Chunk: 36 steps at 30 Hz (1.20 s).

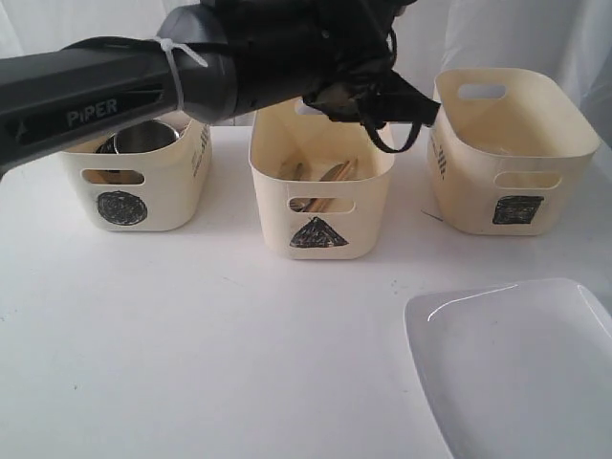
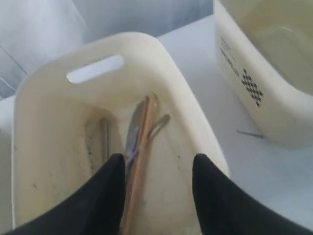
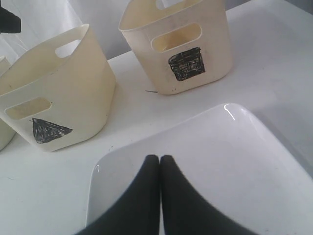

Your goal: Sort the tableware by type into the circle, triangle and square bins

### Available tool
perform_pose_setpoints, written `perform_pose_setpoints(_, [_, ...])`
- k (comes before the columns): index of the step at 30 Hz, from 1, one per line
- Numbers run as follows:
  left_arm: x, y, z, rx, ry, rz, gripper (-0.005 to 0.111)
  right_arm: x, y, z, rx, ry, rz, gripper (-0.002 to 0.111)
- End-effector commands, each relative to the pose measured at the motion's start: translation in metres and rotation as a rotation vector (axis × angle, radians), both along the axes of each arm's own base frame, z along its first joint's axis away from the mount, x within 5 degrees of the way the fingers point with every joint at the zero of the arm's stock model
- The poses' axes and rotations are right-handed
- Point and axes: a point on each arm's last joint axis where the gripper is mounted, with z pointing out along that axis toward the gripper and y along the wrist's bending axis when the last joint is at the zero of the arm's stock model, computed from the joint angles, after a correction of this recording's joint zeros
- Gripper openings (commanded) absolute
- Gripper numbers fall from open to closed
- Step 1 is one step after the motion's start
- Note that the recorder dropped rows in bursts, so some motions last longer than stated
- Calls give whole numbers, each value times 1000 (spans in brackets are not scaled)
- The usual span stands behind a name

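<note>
My left gripper hangs open over the triangle bin, with nothing between its fingers. Inside that bin lie wooden chopsticks and steel cutlery. In the exterior view the left arm reaches across above the triangle bin, and its fingers are visible there. Steel vessels sit in the circle bin. The large white squarish plate lies at the front right. My right gripper is shut and empty, well above the table. The small white bowl is out of view.
The square bin stands at the back right, next to the triangle bin; its inside shows no item from here. The three bins form a row along the back of the white table. White cloth hangs behind them.
</note>
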Motion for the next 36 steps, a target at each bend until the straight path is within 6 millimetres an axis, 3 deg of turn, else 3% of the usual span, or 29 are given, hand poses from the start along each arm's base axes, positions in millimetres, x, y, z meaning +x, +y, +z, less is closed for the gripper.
perform_pose_setpoints(1, [-35,-4,6,48,123,-35,49,0,0,-1,-3,-2,0,0])
perform_pose_setpoints(11, [-88,10,-5,147,336,-112,49,0,0,-1,-3,-2,0,0])
perform_pose_setpoints(22, [-113,44,-39,114,409,-111,49,0,0,-1,-3,-2,0,0])
perform_pose_setpoints(29, [-124,61,-51,134,423,-126,49,0,0,-1,-3,-2,0,0])
perform_pose_setpoints(36, [-134,71,-60,198,547,-86,49,0,0,-1,-3,-2,0,0])
